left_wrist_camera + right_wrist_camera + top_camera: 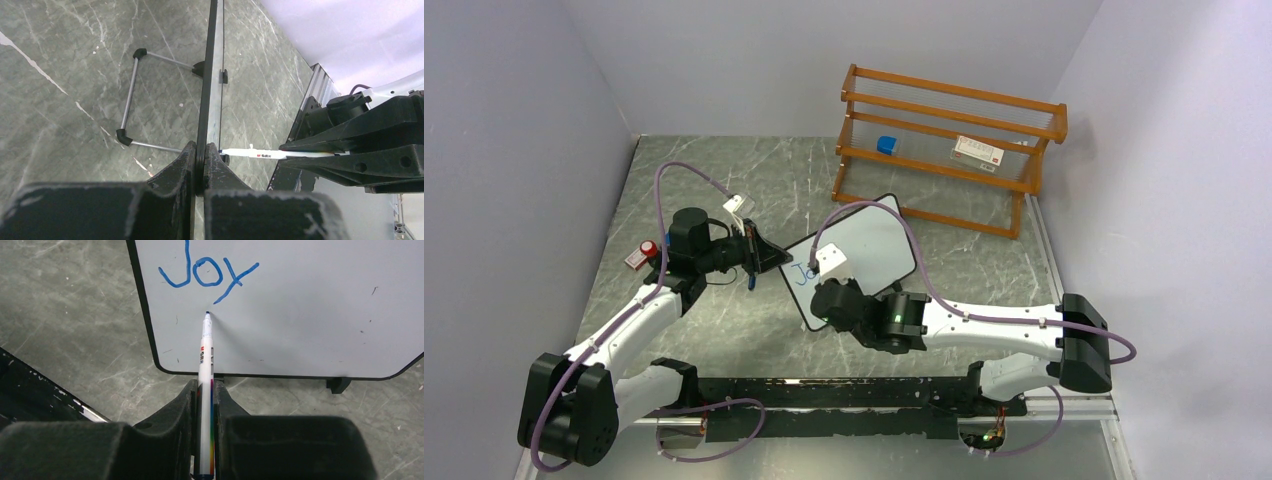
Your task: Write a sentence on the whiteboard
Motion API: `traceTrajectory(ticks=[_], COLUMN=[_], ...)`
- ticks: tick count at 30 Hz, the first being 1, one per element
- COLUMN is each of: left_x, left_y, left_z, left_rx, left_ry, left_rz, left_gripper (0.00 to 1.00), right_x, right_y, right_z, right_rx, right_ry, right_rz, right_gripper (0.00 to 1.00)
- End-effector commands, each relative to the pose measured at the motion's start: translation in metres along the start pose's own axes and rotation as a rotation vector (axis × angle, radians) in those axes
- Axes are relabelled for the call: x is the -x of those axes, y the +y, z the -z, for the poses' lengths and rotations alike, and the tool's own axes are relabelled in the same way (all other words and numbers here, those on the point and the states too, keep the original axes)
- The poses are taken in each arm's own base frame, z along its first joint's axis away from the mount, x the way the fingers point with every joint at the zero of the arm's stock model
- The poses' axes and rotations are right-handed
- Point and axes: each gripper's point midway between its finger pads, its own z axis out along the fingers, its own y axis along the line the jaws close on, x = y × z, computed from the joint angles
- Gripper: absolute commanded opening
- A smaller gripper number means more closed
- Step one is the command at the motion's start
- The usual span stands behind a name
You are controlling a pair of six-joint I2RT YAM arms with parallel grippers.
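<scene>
The whiteboard (869, 245) stands tilted at mid table; it fills the top of the right wrist view (300, 315) and shows edge-on in the left wrist view (208, 75). Of the sentence, only blue "Joy" (207, 272) is written, near the board's left edge (802, 272). My left gripper (205, 155) is shut on the board's black frame (769, 257). My right gripper (205, 392) is shut on a white marker (205, 355) with a rainbow stripe. Its blue tip is at the board's surface just below the "y". The marker also shows in the left wrist view (255, 155).
An orange wooden rack (944, 105) stands at the back right, holding a blue item (885, 145) and a white box (978, 150). A small red-capped object (642, 252) lies left of the left arm. The board's wire stand (131, 95) rests on the table behind it.
</scene>
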Motion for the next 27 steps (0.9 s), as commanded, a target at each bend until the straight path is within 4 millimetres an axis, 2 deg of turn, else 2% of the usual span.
traceTrajectory(ticks=[1,4,9,18,27], left_x=[-0.009,-0.009,-0.009,-0.01,-0.009], left_y=[0.024,0.024,0.025,0.026,0.027], left_z=[0.001,0.001,0.001,0.002,0.003], left_rx=[0.106,0.106,0.109,0.12,0.126], left_ry=[0.018,0.019,0.022,0.034,0.039], left_rz=[0.003,0.0,-0.001,-0.008,-0.015], left_gripper=[0.05,0.05,0.05,0.05,0.05], right_x=[-0.004,-0.001,0.015,0.033,0.043], right_y=[0.002,0.004,-0.001,-0.041,-0.06], right_z=[0.002,0.005,0.017,0.03,0.026], right_rx=[0.0,0.002,0.005,-0.119,-0.139], right_ry=[0.014,0.005,-0.056,-0.149,-0.189], right_rz=[0.009,0.006,-0.034,-0.075,-0.102], right_gripper=[0.0,0.0,0.0,0.0,0.0])
